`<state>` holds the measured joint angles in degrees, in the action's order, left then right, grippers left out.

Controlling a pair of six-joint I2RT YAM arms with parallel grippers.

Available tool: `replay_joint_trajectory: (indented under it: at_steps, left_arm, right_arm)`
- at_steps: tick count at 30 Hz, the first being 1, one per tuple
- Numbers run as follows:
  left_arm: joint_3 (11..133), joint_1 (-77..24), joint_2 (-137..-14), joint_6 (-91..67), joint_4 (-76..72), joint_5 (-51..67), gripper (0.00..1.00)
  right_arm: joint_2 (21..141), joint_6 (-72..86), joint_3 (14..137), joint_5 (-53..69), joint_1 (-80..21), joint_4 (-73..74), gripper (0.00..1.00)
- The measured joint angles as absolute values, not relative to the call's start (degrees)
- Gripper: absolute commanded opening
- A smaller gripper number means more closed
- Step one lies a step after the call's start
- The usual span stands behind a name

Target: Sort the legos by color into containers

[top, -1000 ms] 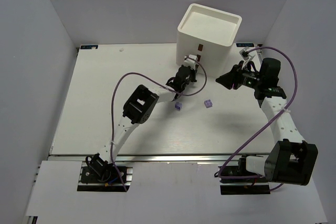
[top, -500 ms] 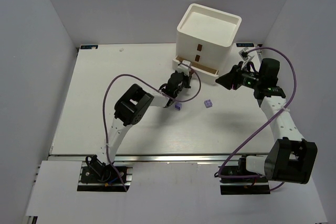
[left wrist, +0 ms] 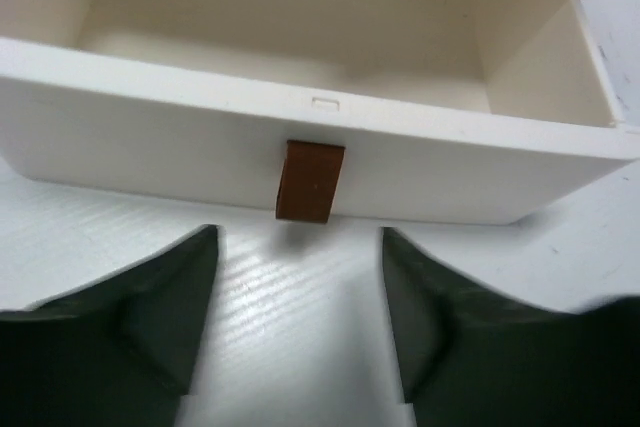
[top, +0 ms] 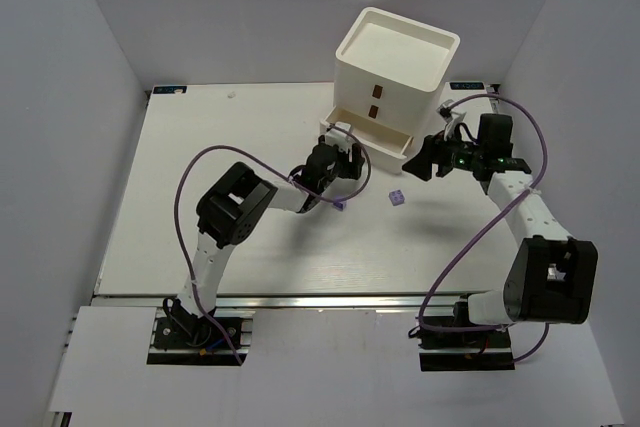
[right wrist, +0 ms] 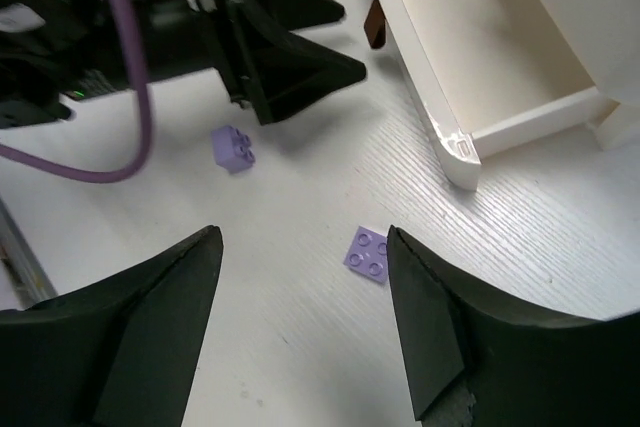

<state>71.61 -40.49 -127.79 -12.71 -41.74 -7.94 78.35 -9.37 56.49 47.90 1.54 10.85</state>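
White table (top: pixel 200 197) bears the drawer unit (top: pixel 400 57) at its far edge, bottom drawer (left wrist: pixel 300 142) standing open. Left gripper (left wrist: pixel 300 247) gapes empty before the brown handle (left wrist: pixel 310 180). Right gripper (right wrist: pixel 302 237) hangs spread, empty, above a purple lego (right wrist: pixel 367 253) lying on the table; a second lego (right wrist: pixel 232 147) lies near the left fingers.

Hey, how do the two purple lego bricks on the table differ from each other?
The chunky brick looks like a tall block lying on its side, studs pointing sideways; the flat brick is a thin plate showing four studs. The chunky brick lies close to the left gripper; the flat brick lies farther from it, on open table. Both are pale purple, rest on the table and are outside the open drawer.
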Motion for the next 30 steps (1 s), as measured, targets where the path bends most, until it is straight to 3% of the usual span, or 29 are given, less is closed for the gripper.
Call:
replay_joint_trajectory:
  at_steps: [4,5,13,17,19,22,24,26,30]
  left_arm:
    - [69.2,-40.3,-123.3,-13.6,-38.5,-7.2,0.84]
    - [68.3,-40.3,-121.5,-13.8,-37.9,-6.9,0.90]
    - [62.4,-39.6,-103.1,-15.8,-28.0,-4.9,0.90]
    - [65.5,-39.4,-96.4,-17.1,-14.2,-4.1,0.72]
    - [66.5,-39.3,-93.5,-17.4,-7.7,-3.4,0.59]
    - [64.3,-39.1,-87.5,-16.8,-0.7,-2.2,0.53]
    - [60.4,-39.1,-81.8,-16.1,1.9,-1.9,0.55]
    - [56.0,-39.1,-75.8,-15.1,3.9,-2.2,0.68]
    - [50.1,-39.2,-68.2,-13.1,5.5,-4.8,0.72]
  right_arm:
    - [80.2,-12.2,57.4,40.8,-1.9,13.3,0.75]
    - [80.8,-12.7,57.9,39.2,-2.8,13.8,0.75]
    - [84.9,-15.4,59.0,24.2,-10.1,16.9,0.76]
    - [85.9,-15.6,57.3,18.4,-13.3,17.0,0.82]
    - [87.7,-15.6,57.0,16.0,-14.5,17.0,0.82]
    - [91.0,-15.5,56.7,12.9,-16.0,16.6,0.81]
    - [93.1,-15.4,56.5,10.8,-17.0,16.5,0.80]
    - [94.9,-15.2,56.3,8.9,-18.0,16.5,0.77]
    - [97.5,-14.8,56.3,6.0,-19.6,16.0,0.67]
